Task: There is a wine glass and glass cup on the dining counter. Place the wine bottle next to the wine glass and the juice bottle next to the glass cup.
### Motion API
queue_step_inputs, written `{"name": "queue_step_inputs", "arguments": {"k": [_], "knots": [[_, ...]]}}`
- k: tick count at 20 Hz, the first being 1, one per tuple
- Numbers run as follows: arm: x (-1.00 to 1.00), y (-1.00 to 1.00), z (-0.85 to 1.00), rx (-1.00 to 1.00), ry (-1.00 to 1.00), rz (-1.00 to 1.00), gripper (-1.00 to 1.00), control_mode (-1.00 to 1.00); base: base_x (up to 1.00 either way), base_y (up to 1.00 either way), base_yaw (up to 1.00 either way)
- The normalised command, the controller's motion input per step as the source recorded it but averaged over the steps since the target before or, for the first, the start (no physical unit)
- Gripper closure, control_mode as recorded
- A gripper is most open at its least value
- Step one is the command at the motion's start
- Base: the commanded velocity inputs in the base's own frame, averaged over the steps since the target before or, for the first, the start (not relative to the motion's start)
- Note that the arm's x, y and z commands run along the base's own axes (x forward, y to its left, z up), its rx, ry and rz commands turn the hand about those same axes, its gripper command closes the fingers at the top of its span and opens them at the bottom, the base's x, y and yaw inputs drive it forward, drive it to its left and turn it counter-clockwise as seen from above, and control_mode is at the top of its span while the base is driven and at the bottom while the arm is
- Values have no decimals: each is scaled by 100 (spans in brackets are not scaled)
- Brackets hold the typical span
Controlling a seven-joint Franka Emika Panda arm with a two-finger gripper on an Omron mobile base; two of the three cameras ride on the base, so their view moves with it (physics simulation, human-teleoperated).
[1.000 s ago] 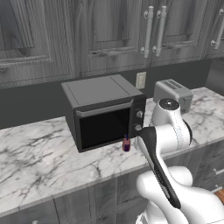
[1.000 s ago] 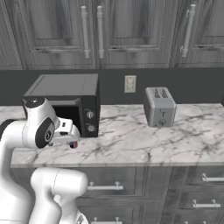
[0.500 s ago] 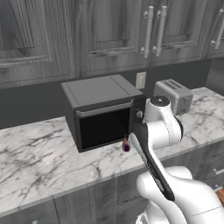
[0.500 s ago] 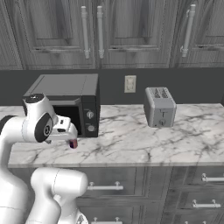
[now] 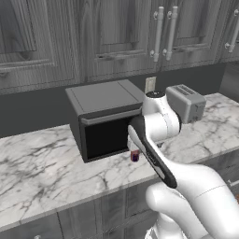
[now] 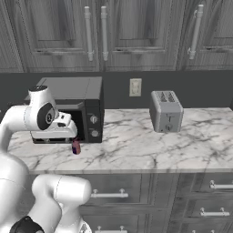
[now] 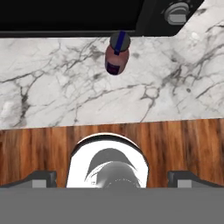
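The juice bottle, small and reddish with a grey and blue cap, stands upright on the marble kitchen counter, just in front of the microwave door. From the base cameras the juice bottle shows at the microwave's front right corner. My gripper hovers above it, set back towards the counter's front edge. It is open, with its fingertips wide apart and nothing between them. The wine bottle, wine glass, glass cup and dining counter are out of view.
A black microwave stands at the back of the counter, its knobs near the bottle. A silver toaster sits further right. Dark cabinets hang above. Beyond the counter's front edge lies wooden floor.
The arm's upper joint has swung left and risen, carrying the hand over the counter's front edge near the bottle. The juice bottle has not moved.
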Motion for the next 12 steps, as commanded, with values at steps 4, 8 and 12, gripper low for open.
{"name": "queue_step_inputs", "arguments": {"k": [4,8,12], "knots": [[22,-5,0,0,6,0,-100,-100,0,0,0],[12,-5,-3,0,3,0,-100,-100,0,0,0],[1,-1,-19,0,0,0,-100,-100,0,0,0]]}}
